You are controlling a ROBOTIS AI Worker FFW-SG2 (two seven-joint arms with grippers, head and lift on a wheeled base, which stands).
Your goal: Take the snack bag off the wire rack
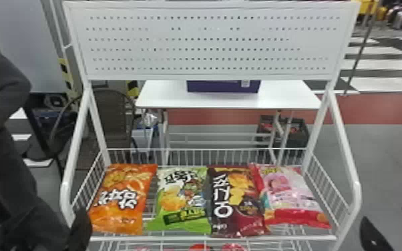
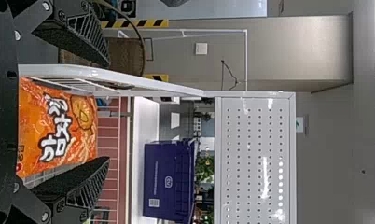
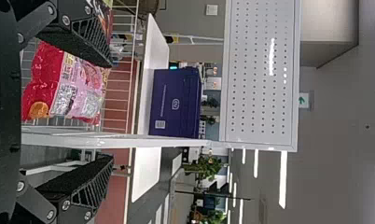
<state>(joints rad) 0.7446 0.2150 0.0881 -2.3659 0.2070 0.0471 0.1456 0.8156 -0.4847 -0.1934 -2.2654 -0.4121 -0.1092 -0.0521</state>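
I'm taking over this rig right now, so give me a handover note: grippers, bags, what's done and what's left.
Left gripper: open and empty, by the rack's left side.
Right gripper: open and empty, by the rack's right side.
Bags: four lie side by side on the wire rack; from the robot's left, orange, green, dark, pink-and-red.
Done: no bag is gripped.
Left: grip the snack bag and take it off. The task doesn't say which one, so I'd confirm first.
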